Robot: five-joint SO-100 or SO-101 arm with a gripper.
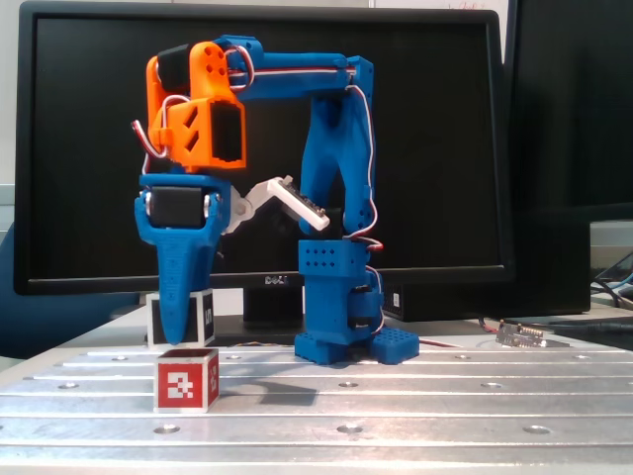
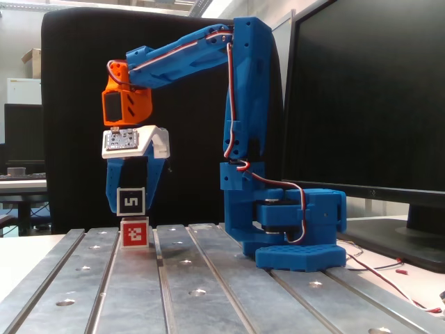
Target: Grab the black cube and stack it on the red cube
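The black cube [image 2: 131, 202], its white 5 facing one fixed view, sits between the blue fingers of my gripper [image 2: 131, 207]. The fingers close on its two sides. It is directly over the red cube [image 2: 134, 233], and its bottom edge meets the red cube's top, or nearly so. In the other fixed view, one finger of the gripper [image 1: 178, 332] hangs in front of the black cube [image 1: 205, 319] and hides its middle. The red cube [image 1: 187, 380] stands right below on the metal table.
The arm's blue base [image 1: 346, 341] stands to the right of the cubes on the slotted aluminium table [image 1: 415, 396]. A black monitor [image 1: 425, 119] fills the back. A small circuit board [image 1: 521, 334] and cables lie at the right.
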